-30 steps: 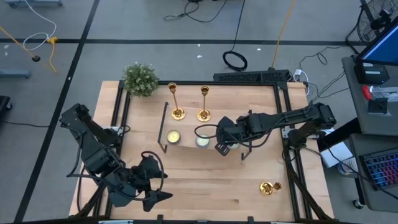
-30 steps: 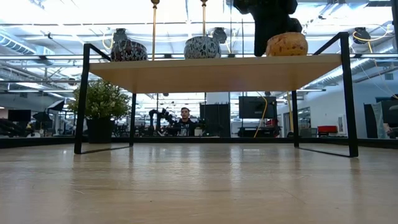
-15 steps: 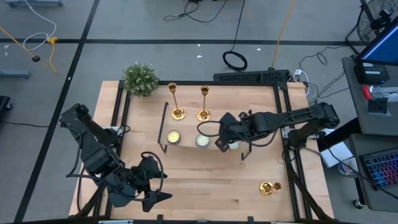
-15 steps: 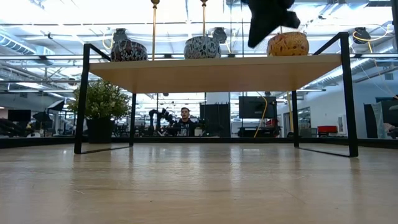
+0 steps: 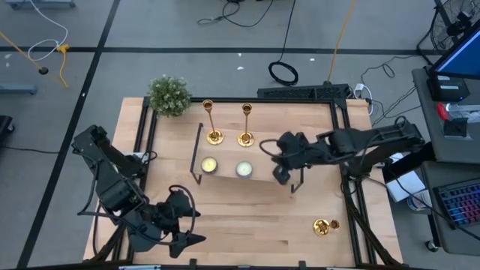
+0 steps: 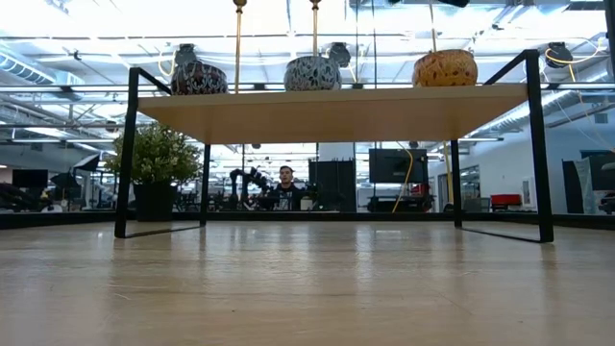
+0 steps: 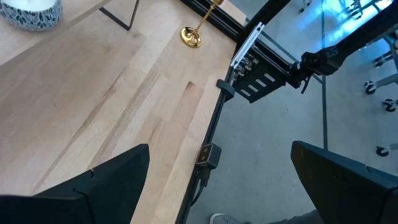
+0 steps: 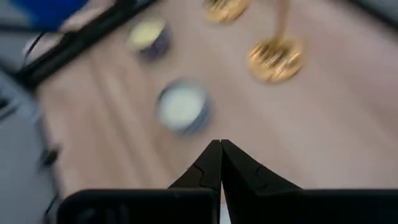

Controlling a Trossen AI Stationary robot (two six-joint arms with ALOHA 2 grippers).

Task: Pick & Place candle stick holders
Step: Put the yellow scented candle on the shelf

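From above: two candle stick holders (image 5: 214, 124) (image 5: 245, 124) upright side by side on the far part of the shelf (image 5: 247, 225), a third (image 5: 323, 226) lying on its side near the right front corner, well apart from both arms. Right gripper (image 5: 280, 177) over the shelf's (image 5: 262, 169) right end, jaws shut on nothing; left gripper (image 5: 184, 244) parked at the front left, jaws wide open and empty. Probably between placements, with the fallen holder next: calls for opening, reaching down to the front right, gripping the thin stem. At table height: three candle bowls and the two stems above the shelf, no gripper. Right wrist: fingertips pressed together, gold base (image 8: 275, 59) ahead. Against a second ago, right gripper raised and turned; left arm unchanged.
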